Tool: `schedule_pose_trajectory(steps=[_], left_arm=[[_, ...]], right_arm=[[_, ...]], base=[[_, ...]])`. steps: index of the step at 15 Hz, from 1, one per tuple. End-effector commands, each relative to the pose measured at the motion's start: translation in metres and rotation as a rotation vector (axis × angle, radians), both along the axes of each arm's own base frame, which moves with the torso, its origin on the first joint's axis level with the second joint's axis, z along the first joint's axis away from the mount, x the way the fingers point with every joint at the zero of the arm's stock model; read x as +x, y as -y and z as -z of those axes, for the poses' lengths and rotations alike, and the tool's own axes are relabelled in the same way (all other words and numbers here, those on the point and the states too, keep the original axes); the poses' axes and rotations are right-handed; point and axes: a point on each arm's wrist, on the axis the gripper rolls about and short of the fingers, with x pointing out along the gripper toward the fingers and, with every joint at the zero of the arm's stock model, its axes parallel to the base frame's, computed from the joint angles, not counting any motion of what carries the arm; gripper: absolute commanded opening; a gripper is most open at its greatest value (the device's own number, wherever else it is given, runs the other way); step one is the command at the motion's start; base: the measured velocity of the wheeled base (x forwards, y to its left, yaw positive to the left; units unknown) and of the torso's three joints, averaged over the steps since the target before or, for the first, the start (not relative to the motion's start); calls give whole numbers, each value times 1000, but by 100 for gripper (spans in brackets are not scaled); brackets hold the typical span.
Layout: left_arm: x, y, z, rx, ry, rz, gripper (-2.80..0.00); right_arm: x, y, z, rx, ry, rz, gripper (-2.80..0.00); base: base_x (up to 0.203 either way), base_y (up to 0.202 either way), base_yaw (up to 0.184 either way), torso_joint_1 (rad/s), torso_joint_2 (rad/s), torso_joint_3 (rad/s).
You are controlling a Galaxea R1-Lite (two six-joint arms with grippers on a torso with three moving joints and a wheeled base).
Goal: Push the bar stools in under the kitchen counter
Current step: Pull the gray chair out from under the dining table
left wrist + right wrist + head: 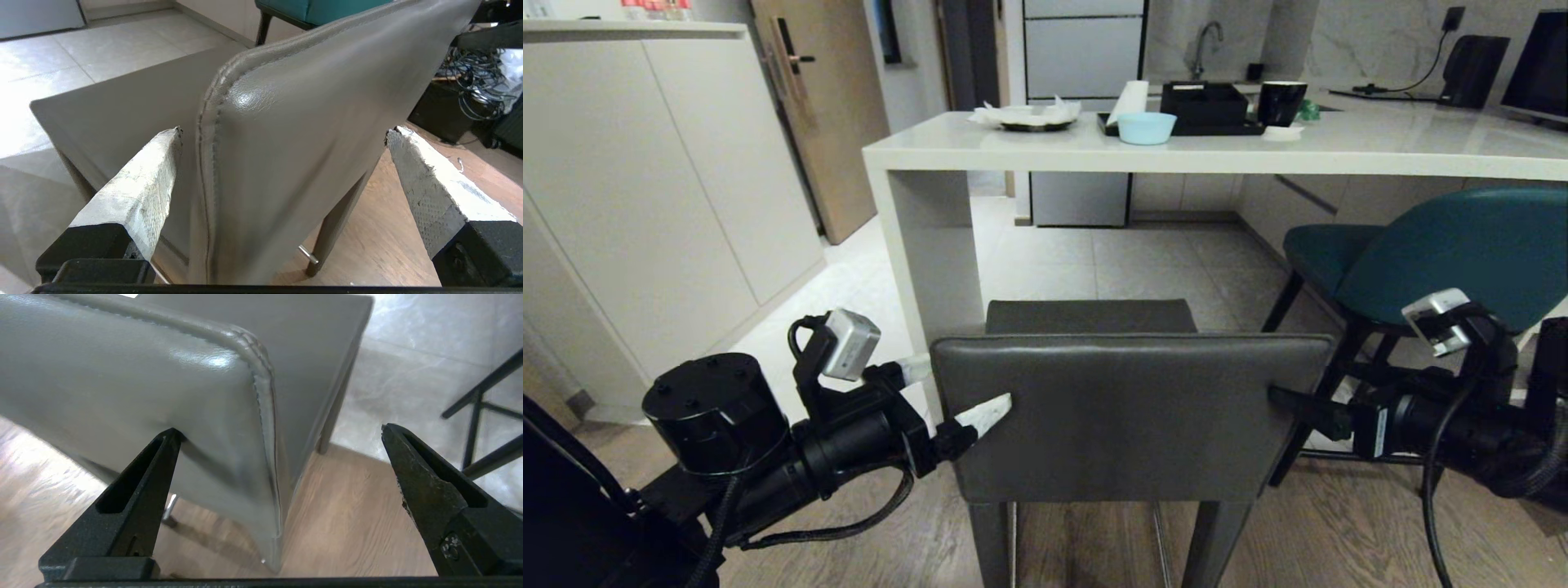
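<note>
The dark grey leather bar stool (1131, 412) sits on the wood floor (1339, 531) right in front of the robot, back facing the camera, seat pointing at the kitchen counter (1339, 147) but not tucked under yet, just off the counter's white panel leg (931, 245). The left gripper (956, 396) straddles the left edge of the backrest, jaws wide apart, one white-padded finger in front of the back panel and one behind, nothing squeezed. The right gripper (282, 428) does the same at the right edge: jaws spread wide, one black fingertip pressing a little dent into the rear face of the leather, the other hanging free past the edge.

The teal bar stool (1445, 253) stands off to the right, seat partly under the tabletop's near edge.

On the tabletop, toward the near edge: a plate with crumpled paper (1029, 114), a light blue bowl (1146, 128), a black tray (1205, 110) and a black mug (1281, 104). A tall beige cabinet (645, 204) fills the left.
</note>
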Motion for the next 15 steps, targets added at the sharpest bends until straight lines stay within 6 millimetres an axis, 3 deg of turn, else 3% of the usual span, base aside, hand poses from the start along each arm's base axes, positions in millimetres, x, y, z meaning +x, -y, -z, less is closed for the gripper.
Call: schedule_pose_trajectory(steps=[1, 8, 15], left_arm=[[-3, 1, -5, -11, 21, 12, 0], [-10, 32, -3, -15, 19, 131, 0], [-19, 47, -2, -47, -16, 198, 0]], right_arm=[[11, -2, 8, -6, -12, 8, 0], [14, -2, 14, -12, -22, 20, 0], [44, -3, 32, -30, -53, 74, 0]], base=[[0, 0, 0, 0, 0, 0], [0, 0, 0, 0, 0, 0], [0, 0, 0, 0, 0, 0]])
